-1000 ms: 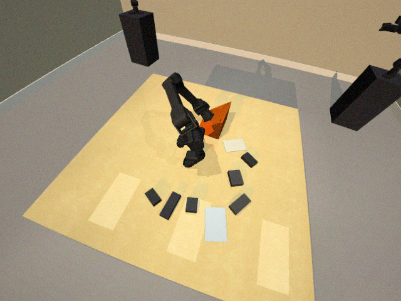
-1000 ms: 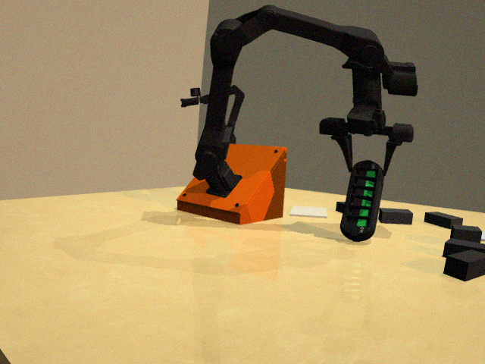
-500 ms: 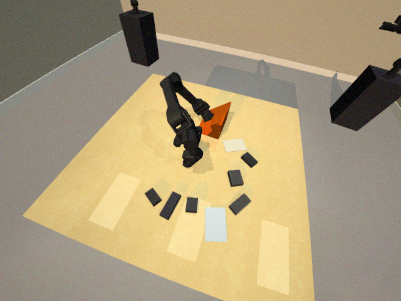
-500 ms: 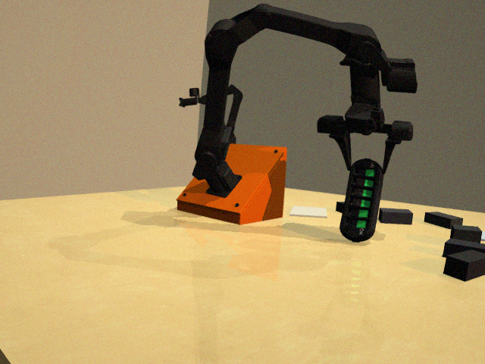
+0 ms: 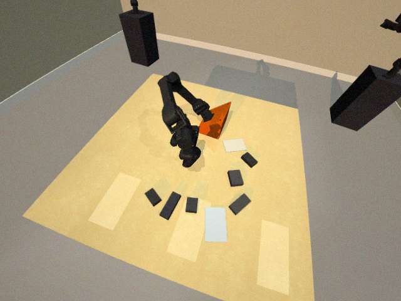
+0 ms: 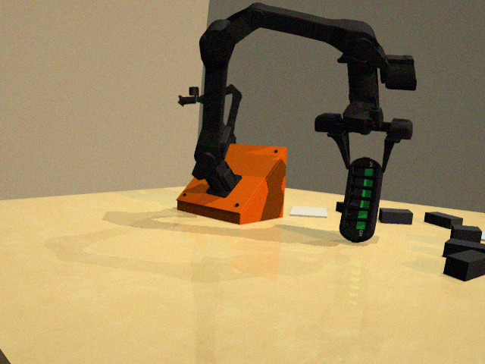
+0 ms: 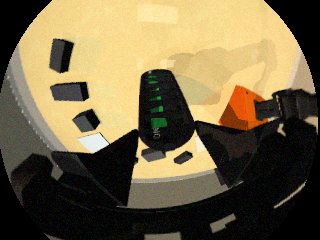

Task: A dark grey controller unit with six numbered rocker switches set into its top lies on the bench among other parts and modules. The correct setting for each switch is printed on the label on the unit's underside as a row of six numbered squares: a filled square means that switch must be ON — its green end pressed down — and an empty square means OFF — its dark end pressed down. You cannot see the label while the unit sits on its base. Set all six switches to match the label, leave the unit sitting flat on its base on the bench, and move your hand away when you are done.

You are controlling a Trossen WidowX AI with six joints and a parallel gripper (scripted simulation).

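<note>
The dark grey controller unit (image 6: 357, 233) (image 7: 172, 107) stands on end, nearly upright and slightly tilted. Its lower end is at or just above the bench (image 6: 235, 313); I cannot tell whether it touches. My gripper (image 6: 366, 169) (image 7: 167, 128) is shut on the unit's upper end, one finger on each long side. The switch face shows in the exterior view, with a row of green ends and dark ends beside them. I cannot tell which ends are pressed down. The underside label is hidden. In the top view the arm mostly covers the unit.
An orange wedge (image 5: 223, 113) (image 6: 255, 188) (image 7: 235, 112) carries the arm's base. A white plate (image 5: 234, 145) (image 6: 308, 211) lies near it. Several dark blocks, such as one block (image 5: 235, 178) (image 6: 395, 216), lie in an arc around a pale blue plate (image 5: 215, 224).
</note>
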